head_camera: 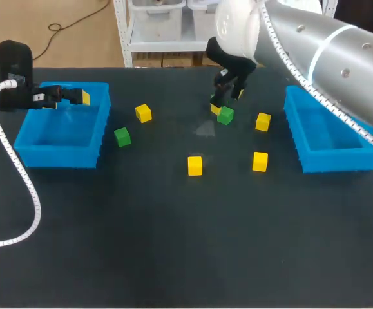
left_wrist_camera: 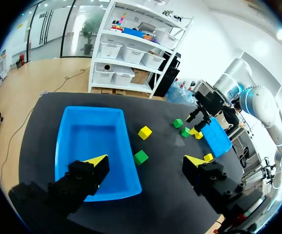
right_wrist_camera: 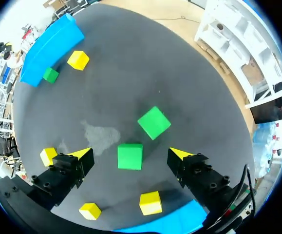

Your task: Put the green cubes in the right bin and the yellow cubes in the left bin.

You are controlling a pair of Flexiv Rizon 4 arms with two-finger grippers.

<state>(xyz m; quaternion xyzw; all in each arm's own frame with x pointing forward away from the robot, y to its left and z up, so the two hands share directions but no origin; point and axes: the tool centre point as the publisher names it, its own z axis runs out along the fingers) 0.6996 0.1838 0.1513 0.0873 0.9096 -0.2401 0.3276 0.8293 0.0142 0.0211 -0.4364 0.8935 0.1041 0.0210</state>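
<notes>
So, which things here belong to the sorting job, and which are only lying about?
For the job: three green cubes, four yellow cubes, left bin, right bin.
Only lying about: pale smudge on the black table.

Black table covering (head_camera: 173, 244): matt, finely rough, cloth-like, with a pale scuffed patch (head_camera: 205, 129) just past centre. Blue rectangular plastic bins, left (head_camera: 57, 158) and right (head_camera: 341, 161): smooth, faintly glossy. Small green cubes (head_camera: 225, 116) and small yellow cubes (head_camera: 194, 165): smooth, matt. Silver-white shell of the right arm (head_camera: 341, 58): hard, glossy.
</notes>
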